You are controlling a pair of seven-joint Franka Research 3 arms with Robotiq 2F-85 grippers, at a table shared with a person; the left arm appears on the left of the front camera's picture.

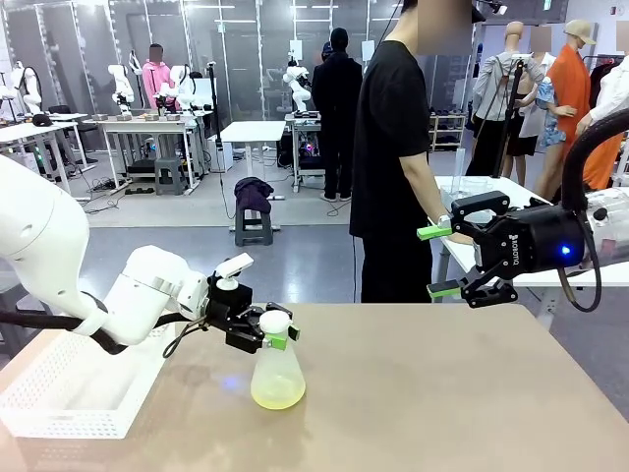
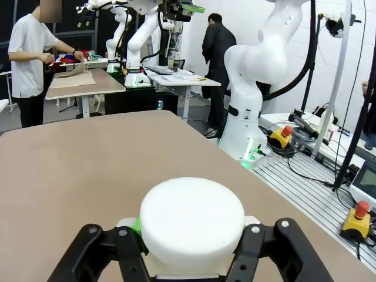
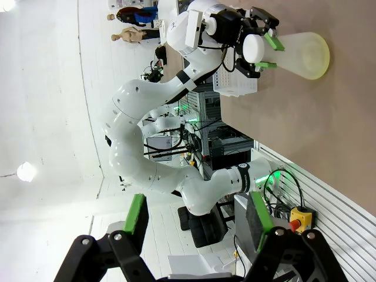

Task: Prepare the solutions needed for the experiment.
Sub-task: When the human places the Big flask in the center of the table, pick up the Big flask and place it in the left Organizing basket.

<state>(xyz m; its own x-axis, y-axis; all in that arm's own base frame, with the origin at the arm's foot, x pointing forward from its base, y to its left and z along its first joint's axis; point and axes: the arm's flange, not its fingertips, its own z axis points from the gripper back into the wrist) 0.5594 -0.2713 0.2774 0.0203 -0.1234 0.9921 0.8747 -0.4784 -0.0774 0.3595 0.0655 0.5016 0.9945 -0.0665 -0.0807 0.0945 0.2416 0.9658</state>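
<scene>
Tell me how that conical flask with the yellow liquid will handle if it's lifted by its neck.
The flask is probably light: the solution only covers its bottom. Its wide base should resist tipping. The left gripper is shut on the narrow neck below the white cap, so it might swing or slip if frosted plastic is slick.

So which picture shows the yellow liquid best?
The front view: the yellow liquid glows through the flask base. The right wrist view shows it sideways. In the left wrist view the white cap hides it.
</scene>
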